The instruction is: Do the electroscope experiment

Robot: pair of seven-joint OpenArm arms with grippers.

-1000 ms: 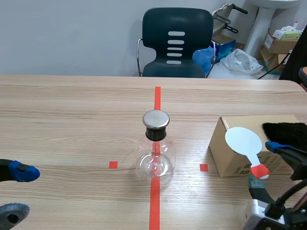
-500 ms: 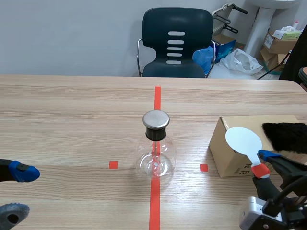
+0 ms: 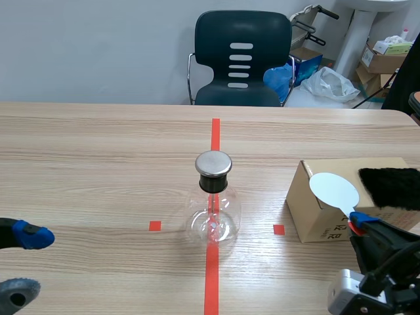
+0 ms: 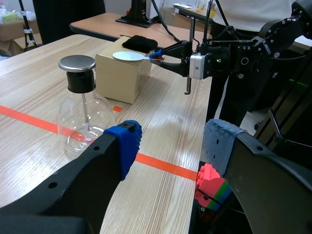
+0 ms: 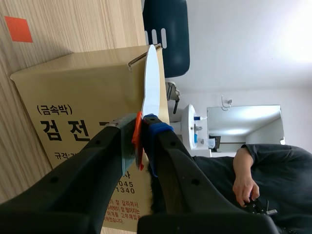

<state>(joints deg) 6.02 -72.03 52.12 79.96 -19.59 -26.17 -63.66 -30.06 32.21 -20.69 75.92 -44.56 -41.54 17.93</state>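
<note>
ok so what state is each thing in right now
flask: upright, stoppered, untouched
white paddle: held by its red handle, off the table
cardboard box: standing on the table
black fur: lying on the box, not held
left hand: open, empty
right hand: shut on the white paddle

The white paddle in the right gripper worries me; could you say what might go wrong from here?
The right gripper pinches the white paddle only by its thin red handle, so it might twist or slip when rubbed on the black fur. The glass flask stands free; a swing toward its metal cap could tip it.
</note>
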